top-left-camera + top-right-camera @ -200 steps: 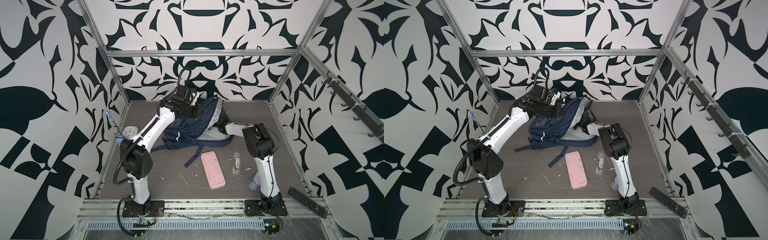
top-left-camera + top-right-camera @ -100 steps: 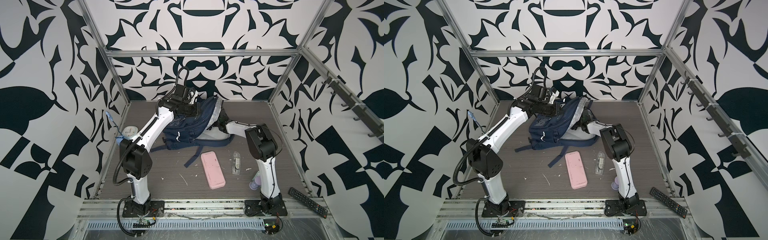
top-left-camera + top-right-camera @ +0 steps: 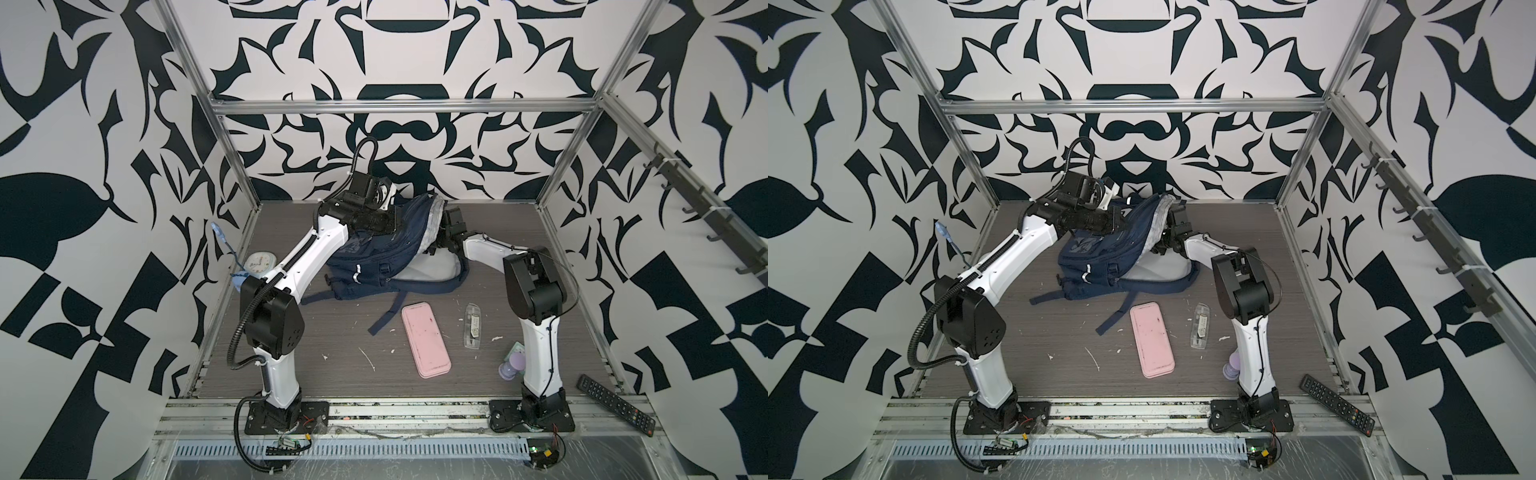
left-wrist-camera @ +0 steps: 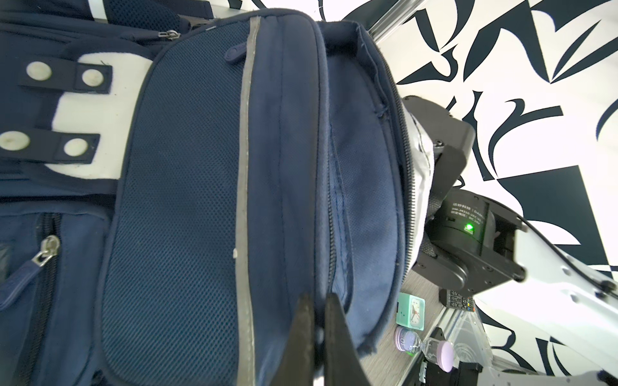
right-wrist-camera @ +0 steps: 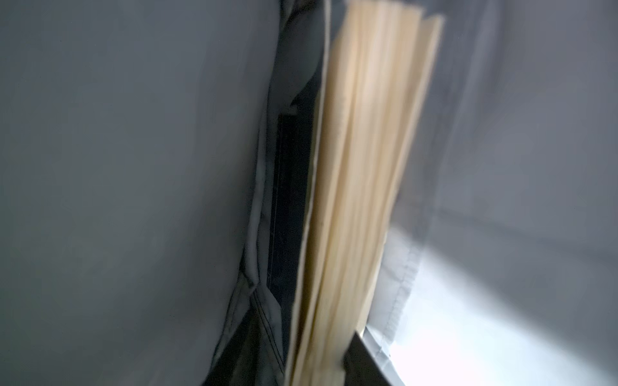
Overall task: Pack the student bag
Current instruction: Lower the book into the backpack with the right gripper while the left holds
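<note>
Since a second ago the right arm (image 3: 536, 286) has shifted its elbow rightward in both top views | student bag (image 3: 374, 266) at back centre of table (image 3: 332, 336), mouth facing right | left gripper (image 4: 317, 331) pressed together, pinching the bag's top seam, flap raised | right gripper (image 3: 439, 245) inside the mouth beside cream book pages (image 5: 354, 200); spread cannot be told

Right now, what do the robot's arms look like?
Both arms have white shells with black joints. A ribbed black hose loops along the left arm; the right arm has none. A green light glows on its black wrist. The jaws are black.
</note>
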{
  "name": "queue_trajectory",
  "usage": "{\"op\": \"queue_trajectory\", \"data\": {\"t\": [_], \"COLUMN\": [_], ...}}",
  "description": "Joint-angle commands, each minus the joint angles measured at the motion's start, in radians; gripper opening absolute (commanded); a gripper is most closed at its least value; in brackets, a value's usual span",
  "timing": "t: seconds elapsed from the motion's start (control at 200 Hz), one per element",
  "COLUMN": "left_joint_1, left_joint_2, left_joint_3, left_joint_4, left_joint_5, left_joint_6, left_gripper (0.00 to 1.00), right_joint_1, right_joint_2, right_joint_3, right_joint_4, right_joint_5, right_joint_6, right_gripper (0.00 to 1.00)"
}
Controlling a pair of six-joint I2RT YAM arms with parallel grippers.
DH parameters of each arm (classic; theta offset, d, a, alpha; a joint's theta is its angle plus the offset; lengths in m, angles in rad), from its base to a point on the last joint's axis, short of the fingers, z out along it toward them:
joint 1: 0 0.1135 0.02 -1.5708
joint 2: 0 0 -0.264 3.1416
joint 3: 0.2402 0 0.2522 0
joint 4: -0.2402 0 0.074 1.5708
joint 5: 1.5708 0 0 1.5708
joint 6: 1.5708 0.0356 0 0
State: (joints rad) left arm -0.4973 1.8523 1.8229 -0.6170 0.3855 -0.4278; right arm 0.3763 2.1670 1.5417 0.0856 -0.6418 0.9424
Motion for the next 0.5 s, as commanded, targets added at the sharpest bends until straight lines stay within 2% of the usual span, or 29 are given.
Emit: {"op": "queue_trajectory", "data": {"t": [0.0,0.125,0.245,0.375,0.495], "left_joint_1": [0.005,0.005,0.007,0.014,0.017], "left_joint_2": [-0.024,-0.025,-0.028,-0.036,-0.035], "left_joint_3": [0.014,0.015,0.015,0.009,0.003], "left_joint_4": [0.076,0.077,0.071,0.074,0.080], "left_joint_5": [0.044,0.044,0.039,0.038,0.042], "left_joint_6": [-0.019,-0.019,-0.014,-0.012,-0.017], "left_gripper": [0.00,0.00,0.00,0.00,0.00], "right_joint_1": [0.031,0.051,0.056,0.054,0.054], "right_joint_2": [0.013,0.043,0.071,0.048,0.029], "right_joint_3": [0.066,0.108,0.162,0.198,0.215], "right_joint_4": [0.018,0.012,-0.038,-0.189,-0.255], "right_joint_5": [-0.035,-0.033,-0.033,0.032,0.049], "right_joint_6": [-0.014,-0.008,-0.023,-0.123,-0.175], "right_gripper": [0.34,0.36,0.48,0.59,0.61]}}
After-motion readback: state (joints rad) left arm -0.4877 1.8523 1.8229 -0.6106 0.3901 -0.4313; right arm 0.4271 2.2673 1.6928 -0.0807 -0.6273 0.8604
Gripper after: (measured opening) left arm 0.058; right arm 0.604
